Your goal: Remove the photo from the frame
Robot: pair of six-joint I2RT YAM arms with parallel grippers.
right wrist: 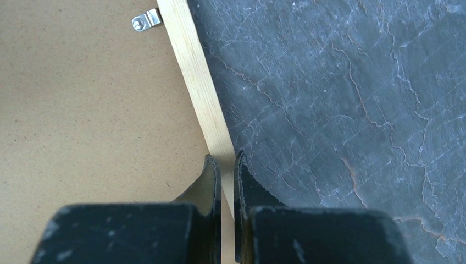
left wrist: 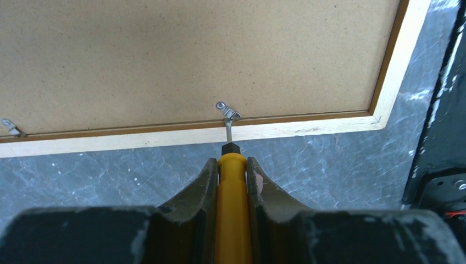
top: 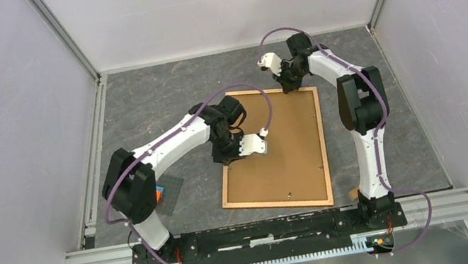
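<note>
- Left gripper (left wrist: 232, 165) is closed most of the way, its two fingers clamped on the yellow handle of a screwdriver (left wrist: 233, 209), which runs straight out between them.
- Its thin metal blade reaches across the pale wood edge of the frame (top: 324, 145) and meets a small metal clip (left wrist: 227, 111) screwed to the brown back board (left wrist: 165, 60); a second clip (left wrist: 11, 127) sits further left on the same edge.
- Right gripper (right wrist: 225, 165) is closed, with only a sliver between its fingers and nothing between them. The tips sit over the wood edge at the far side of the frame; whether they press on the wood I cannot tell.
- Near that gripper, one more clip (right wrist: 147, 22) lies on the board beside the same edge.
- Lying flat on the dark grey table (top: 154, 102), the frame is back side up, between the two arms and slightly askew.
- Face down as it is, the frame shows only its board; the photo is hidden.
- Under the left arm, well apart from the frame, is a small grey plate (top: 170, 189) with something orange on it.
</note>
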